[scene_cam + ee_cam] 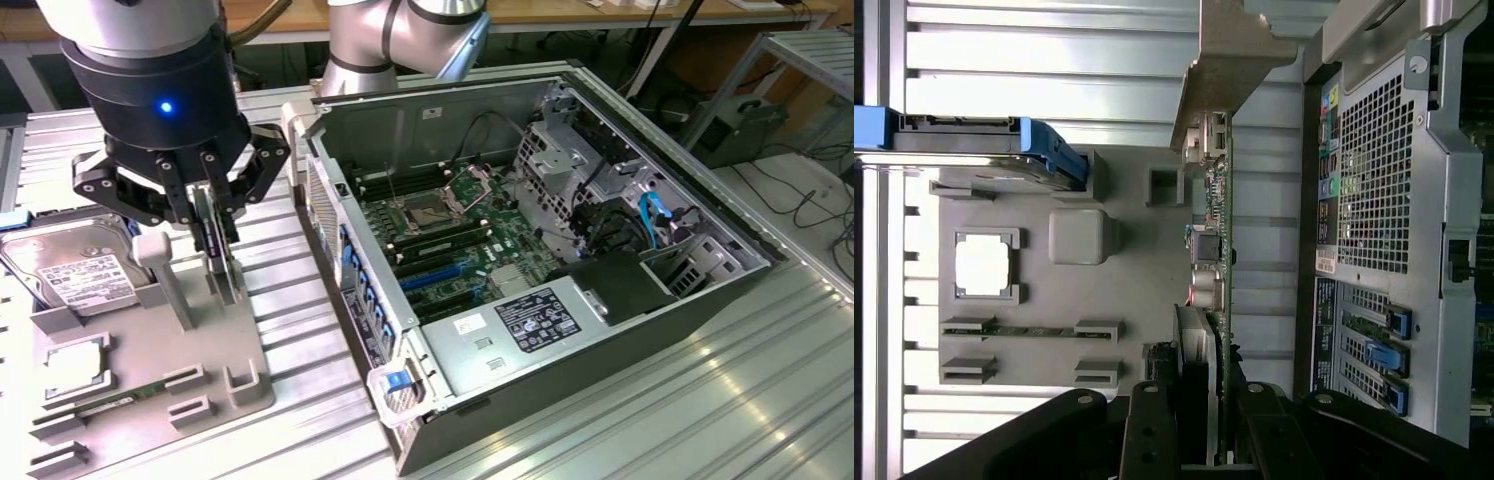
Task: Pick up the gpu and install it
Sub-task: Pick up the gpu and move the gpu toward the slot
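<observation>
The gpu (222, 262) is a thin dark card that hangs on edge just over the grey fixture tray (200, 370) at the exterior view's left. My gripper (207, 215) is shut on the card's upper part, with black fingers (174, 195) on both sides. In the wrist view the gpu (1214, 250) runs edge-on away from my gripper (1199, 400), and its beige metal bracket (1232, 65) is at the far end. A small grey holder (1166, 186) on the tray lies beside the card. The open computer case (534, 250) with its motherboard (454, 235) lies at the exterior view's right.
On the tray (1134, 270) sit a hard drive (74, 270) in a blue frame (974, 140), a square processor (982, 265) and a slim memory stick (1019, 330). The case's perforated rear wall (1384, 200) with blue clips is close beside the card. Ribbed metal table (694, 400) surrounds everything.
</observation>
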Controlling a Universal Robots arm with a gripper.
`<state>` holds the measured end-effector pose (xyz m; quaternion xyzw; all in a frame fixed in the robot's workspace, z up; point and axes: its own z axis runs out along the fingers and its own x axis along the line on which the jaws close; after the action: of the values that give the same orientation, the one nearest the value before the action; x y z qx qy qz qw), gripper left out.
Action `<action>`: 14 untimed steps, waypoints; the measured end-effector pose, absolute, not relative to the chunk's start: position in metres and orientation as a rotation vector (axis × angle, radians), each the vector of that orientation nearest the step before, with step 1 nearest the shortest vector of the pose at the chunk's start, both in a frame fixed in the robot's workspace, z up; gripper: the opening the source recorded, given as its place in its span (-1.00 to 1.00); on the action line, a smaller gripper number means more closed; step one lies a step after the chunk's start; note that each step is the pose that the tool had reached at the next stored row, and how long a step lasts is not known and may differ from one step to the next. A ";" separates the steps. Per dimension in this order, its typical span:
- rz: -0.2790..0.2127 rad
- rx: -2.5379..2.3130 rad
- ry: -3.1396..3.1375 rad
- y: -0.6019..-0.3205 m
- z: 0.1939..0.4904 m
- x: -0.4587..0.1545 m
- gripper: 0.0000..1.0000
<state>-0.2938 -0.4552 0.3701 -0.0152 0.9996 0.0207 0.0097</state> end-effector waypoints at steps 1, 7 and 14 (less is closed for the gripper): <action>0.064 -0.047 3.122 -0.455 0.372 -0.294 -0.44; 0.067 -0.047 3.121 -0.455 0.388 -0.294 -0.44; 0.069 -0.047 3.121 -0.455 0.401 -0.294 -0.44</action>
<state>-0.2938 -0.4552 0.4014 -0.0152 0.9996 0.0220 0.0097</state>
